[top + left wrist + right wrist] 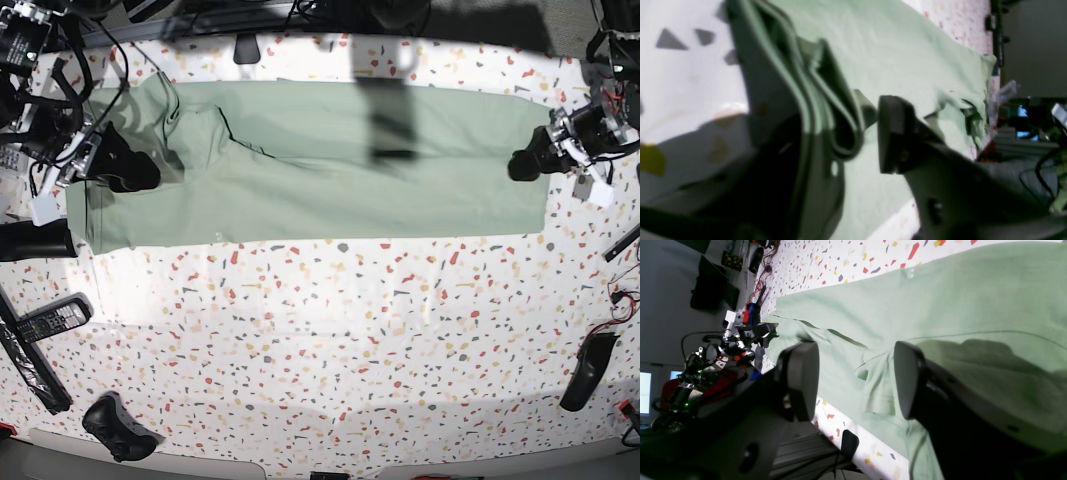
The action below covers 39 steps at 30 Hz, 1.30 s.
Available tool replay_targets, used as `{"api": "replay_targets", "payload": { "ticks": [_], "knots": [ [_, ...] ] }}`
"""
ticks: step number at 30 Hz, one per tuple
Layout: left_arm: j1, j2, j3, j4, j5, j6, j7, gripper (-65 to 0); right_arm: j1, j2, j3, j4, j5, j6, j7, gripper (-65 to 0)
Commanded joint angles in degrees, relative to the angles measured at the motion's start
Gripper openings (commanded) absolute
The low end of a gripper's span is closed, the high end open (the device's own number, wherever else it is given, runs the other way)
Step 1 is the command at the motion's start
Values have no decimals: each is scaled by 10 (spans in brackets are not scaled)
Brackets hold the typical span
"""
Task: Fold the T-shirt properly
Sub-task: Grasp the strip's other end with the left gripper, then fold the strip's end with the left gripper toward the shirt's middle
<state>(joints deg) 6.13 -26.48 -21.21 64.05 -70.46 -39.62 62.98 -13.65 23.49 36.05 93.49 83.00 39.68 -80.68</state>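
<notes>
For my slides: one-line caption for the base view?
Two arms at opposite ends of a T-shirt laid lengthwise on a speckled table.

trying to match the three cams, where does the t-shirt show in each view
Left wrist: T-shirt fills the centre, its bunched edge between the left gripper jaws.
Right wrist: T-shirt spreads across the right and centre, behind the open right gripper.
Base: T-shirt lies as a long band across the top.
Shared landmark: the speckled table.
</notes>
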Motion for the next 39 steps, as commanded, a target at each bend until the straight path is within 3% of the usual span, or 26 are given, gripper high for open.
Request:
{"api": "replay_targets", "payload": {
  "ticks": [1,5,9,18,23,31,35,39],
  "knots": [
    [-7,-10,-2,5,-5,-1,-7,-515,5,9,3,9,20,3,7,-305],
    [-14,-10,-2,5,7,-1,-12,-650,5,9,3,9,20,3,7,-305],
    [-36,-10,-2,5,83,0,-52,-650,5,9,3,9,20,3,7,-305],
    [-122,-12,-2,5,248,63,-92,-650,5,9,3,9,20,3,7,-305],
    [-155,-36,-2,5,330,97,-108,-650,5,9,3,9,20,3,7,-305],
    [-158,-106,-2,5,305,118,-111,-650,5,9,3,9,20,3,7,-305],
    [-157,-104,-2,9,253,118,-77,-650,5,9,3,9,20,3,7,-305],
    [-156,-81,-2,32,243,116,-60,-650,5,9,3,9,20,3,7,-305]
  ]
}}
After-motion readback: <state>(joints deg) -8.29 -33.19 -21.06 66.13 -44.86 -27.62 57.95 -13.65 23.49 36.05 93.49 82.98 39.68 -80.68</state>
